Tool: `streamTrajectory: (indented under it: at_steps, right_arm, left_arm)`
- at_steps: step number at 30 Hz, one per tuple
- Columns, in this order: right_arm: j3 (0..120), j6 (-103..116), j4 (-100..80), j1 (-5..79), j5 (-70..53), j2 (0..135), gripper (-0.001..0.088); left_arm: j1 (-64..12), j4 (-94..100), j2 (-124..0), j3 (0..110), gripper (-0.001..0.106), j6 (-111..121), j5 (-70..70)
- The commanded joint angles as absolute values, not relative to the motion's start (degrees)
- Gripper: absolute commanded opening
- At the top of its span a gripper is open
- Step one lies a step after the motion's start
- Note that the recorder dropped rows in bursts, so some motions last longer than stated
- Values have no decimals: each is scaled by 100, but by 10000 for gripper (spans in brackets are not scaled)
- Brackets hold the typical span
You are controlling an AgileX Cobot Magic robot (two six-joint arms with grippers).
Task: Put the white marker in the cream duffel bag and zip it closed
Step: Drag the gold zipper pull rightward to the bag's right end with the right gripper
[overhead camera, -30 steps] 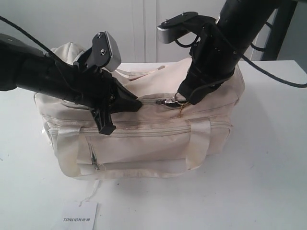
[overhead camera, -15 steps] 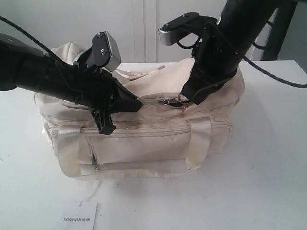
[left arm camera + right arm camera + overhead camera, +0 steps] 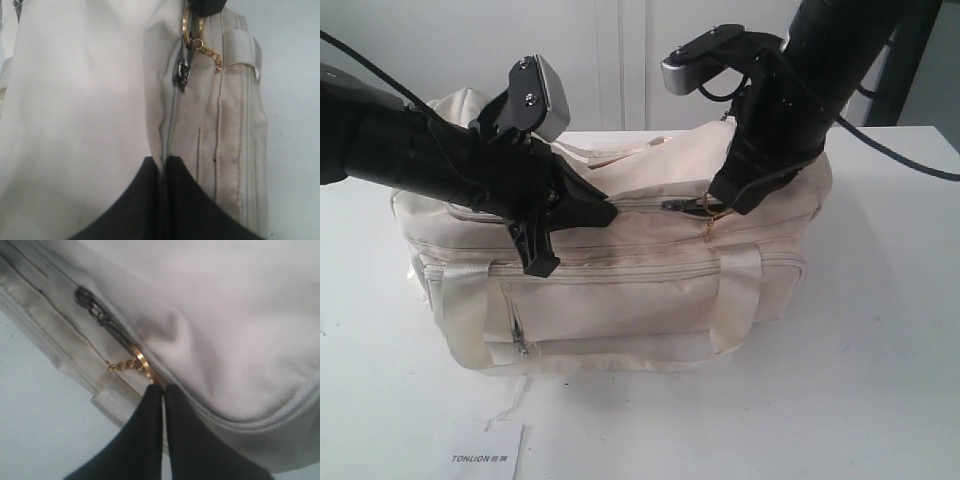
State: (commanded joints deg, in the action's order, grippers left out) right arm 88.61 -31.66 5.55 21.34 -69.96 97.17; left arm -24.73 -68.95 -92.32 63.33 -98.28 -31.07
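Observation:
The cream duffel bag (image 3: 620, 300) lies on the white table. The white marker is hidden. My left gripper (image 3: 610, 213) is shut on a fold of the bag's fabric at the top zipper line (image 3: 172, 120); in the left wrist view the gripper (image 3: 164, 159) pinches that seam. My right gripper (image 3: 722, 205) is shut on the gold ring (image 3: 142, 365) of the zipper pull. The dark slider (image 3: 95, 307) trails behind the ring. In the exterior view the slider (image 3: 682, 206) sits right of the bag's middle. The right gripper (image 3: 163, 386) has its tips touching.
A white "TONLION" card (image 3: 485, 455) lies near the table's front edge, with a loose thread (image 3: 512, 405) just above it. The bag's strap (image 3: 735, 300) hangs down its front face. A white wall stands behind.
My right gripper has moved a little to the right with the gold ring, dragging the slider along the top zipper. The left gripper holds its place on the fabric.

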Motion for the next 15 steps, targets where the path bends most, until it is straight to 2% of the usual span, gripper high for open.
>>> streamTrajectory:
  at_steps: [15]
  right_arm:
    - [8861,-3319,533,2048,-6996,9717,0]
  left_arm:
    - [-2473,-6895,-9220,6333,0,-9828,-3117]
